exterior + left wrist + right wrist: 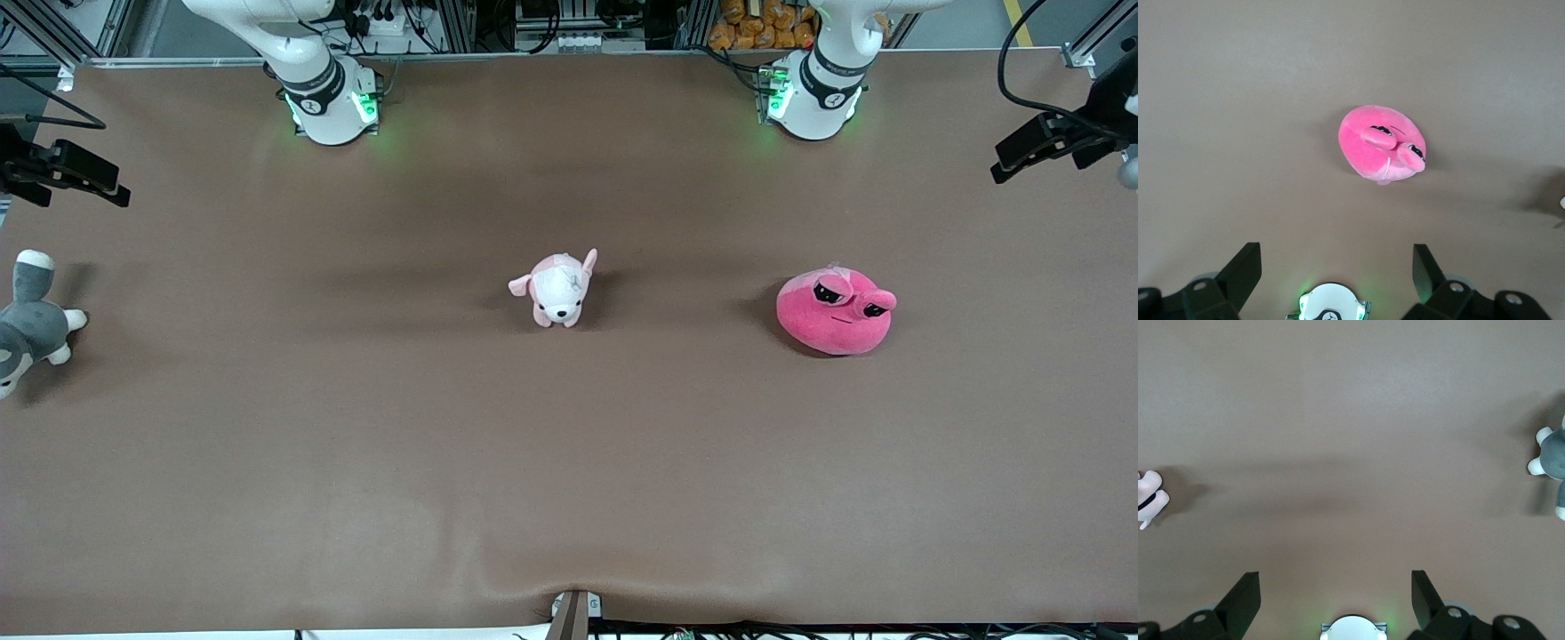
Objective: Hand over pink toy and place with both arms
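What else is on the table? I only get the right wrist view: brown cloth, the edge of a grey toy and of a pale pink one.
Observer: A hot-pink toy with sleepy eyes lies toward the left arm's end of the table.
Operator: Is anything holding it?
Observer: No. The left tool hangs open high over the table, touching nothing.
Operator: And the pale one?
Observer: A whole puppy plush, mid-table, between the pink toy and the grey plush.

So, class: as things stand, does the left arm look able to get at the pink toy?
Probably yes. The pink toy sits alone on bare table at the left arm's end, the puppy plush well apart, and the left tool is open above it.
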You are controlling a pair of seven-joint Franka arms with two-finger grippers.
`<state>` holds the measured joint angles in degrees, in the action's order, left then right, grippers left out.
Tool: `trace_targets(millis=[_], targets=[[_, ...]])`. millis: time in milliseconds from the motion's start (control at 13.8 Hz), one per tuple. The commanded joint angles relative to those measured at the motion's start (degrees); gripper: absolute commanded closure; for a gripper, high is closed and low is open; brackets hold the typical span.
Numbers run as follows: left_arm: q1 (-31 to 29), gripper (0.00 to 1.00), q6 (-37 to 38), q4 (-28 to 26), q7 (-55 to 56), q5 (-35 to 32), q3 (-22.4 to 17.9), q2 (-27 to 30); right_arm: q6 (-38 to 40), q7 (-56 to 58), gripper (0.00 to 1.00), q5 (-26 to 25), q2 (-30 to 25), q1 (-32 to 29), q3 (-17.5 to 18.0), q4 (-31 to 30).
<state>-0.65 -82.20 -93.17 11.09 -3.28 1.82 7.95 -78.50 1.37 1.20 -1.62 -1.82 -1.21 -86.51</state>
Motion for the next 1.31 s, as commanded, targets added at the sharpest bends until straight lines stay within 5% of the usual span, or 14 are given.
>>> trace_targets(millis=[0,944,1235], targets=[[-0.5,0.0,1.3,1.2,0.7,-0.4,0.8,-1.0,0.7,0.5,0.0,-0.6,-0.9,-1.2,0.9,-0.1],[-3.7,0.0,-2.2,-2.8,6.4,0.4,0.7,-0.2,0.6,0.4,0.0,-0.2,-0.8,-1.2,1.0,0.3],[-5.5,0.0,-6.1,-8.1,19.9,2.1,0.9,-0.7,0.7,0.2,0.0,-0.1,-0.8,-1.0,1.1,0.4]])
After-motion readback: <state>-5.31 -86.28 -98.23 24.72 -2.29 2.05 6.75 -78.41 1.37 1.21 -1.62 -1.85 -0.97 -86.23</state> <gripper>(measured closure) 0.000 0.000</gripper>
